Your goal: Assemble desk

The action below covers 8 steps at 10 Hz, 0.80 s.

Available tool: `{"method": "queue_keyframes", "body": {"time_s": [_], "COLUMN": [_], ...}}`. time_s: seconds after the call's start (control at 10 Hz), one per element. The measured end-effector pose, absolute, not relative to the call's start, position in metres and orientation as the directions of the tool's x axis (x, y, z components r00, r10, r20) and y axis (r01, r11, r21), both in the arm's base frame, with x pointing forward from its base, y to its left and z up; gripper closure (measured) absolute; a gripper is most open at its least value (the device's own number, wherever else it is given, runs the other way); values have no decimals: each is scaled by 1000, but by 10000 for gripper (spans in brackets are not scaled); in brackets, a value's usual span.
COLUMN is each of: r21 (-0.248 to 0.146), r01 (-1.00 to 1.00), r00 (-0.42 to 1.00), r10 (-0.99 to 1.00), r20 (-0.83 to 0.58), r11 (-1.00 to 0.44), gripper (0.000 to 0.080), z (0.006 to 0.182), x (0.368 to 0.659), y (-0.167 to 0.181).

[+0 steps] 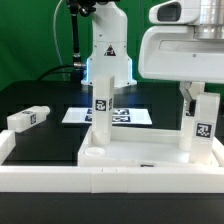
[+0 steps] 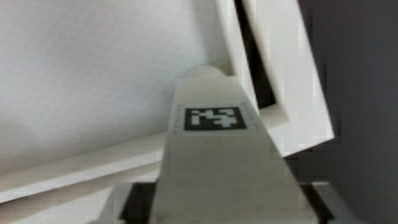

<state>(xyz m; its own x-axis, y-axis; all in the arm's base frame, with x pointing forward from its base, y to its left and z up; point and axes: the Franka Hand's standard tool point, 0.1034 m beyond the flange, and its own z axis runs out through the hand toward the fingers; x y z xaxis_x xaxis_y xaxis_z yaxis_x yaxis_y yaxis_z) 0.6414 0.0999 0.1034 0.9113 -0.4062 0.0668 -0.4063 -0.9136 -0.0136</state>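
Lying flat near the worktop's (image 1: 45,150) front, the tabletop (image 1: 140,157) has its rim up and its long axis across the exterior view. Inside the rim the middle leg (image 1: 101,112) stands upright. At the exterior view's right end, the end effector (image 1: 197,100) is closed on the right leg (image 1: 201,126), also upright. A loose leg (image 1: 30,118) lies on its side, well apart.

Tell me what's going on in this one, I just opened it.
A robot arm is building a small white desk. The tabletop panel lies flat against the border rail, with one leg already standing upright on it. The pincer is closed on a second leg, holding it upright at the panel's corner on the exterior view's right. Another leg lies loose on the black table.
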Motion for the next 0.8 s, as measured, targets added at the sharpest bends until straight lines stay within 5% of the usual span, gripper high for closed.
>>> {"method": "queue_keyframes", "body": {"time_s": [0.4, 0.5, 0.6, 0.7, 0.8], "r21": [-9, -15, -34, -49, -64], "r01": [-424, -428, -421, -404, -386], "r00": [904, 902, 904, 911, 918], "r10": [-423, -429, -423, -407, -391], "r20": [68, 57, 64, 67, 73], "r11": [-906, -903, -906, -913, -920], "gripper": [511, 357, 357, 195, 164], "z": [105, 116, 133, 149, 164], "x": [641, 639, 636, 629, 624], "y": [97, 104, 106, 102, 97]}}
